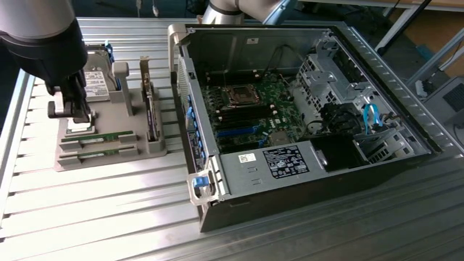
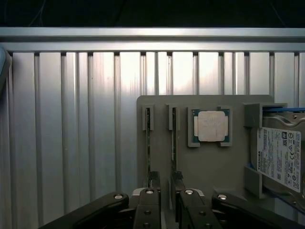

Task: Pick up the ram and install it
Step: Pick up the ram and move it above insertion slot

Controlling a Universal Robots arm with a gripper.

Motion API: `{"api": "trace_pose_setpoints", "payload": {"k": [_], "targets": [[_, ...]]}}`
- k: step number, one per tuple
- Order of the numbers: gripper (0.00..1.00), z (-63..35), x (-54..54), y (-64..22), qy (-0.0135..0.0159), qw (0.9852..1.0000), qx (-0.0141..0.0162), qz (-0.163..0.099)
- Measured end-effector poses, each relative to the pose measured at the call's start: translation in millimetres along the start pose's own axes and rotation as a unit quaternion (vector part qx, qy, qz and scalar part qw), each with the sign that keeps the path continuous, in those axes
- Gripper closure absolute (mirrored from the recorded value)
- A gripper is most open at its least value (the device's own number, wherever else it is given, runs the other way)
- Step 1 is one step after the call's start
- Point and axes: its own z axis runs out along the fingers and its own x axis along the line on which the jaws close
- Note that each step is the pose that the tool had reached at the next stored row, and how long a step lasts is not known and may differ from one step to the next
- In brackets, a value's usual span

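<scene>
Barely started: both slim green circuit-board ram sticks [image 1: 98, 136] sit in the grey plastic holder [image 1: 108, 117] on the ribbed metal desk [image 1: 94, 206]. The gripper [image 1: 70, 114] hovers over them, fingers partly open and empty. Nothing's installed yet.

Quick colour rundown: the table [image 1: 108, 217] is bare silver metal with long ribbed stripes running across it. The holder block [image 1: 108, 122] is plain light grey, and both ram sticks [image 1: 98, 136] sitting in it are green. The processor [image 2: 212, 126] has a pale silver lid with a green border. The hard drive [image 2: 280, 160] wears a white label with black print. The gripper [image 2: 165, 193] is black with shiny silver screws. The PC case [image 1: 305, 196] is black outside and grey metal inside, with a green motherboard [image 1: 254, 111], a blue slot [image 1: 236, 131] and a bright blue cable [image 1: 371, 117].
</scene>
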Motion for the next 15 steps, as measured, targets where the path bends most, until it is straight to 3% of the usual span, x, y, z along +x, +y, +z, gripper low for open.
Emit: {"api": "trace_pose_setpoints", "payload": {"k": [15], "targets": [[0.76, 25.2, 0.8, -1.0, 0.0000, 1.0000, 0.0000, 0.000]]}}
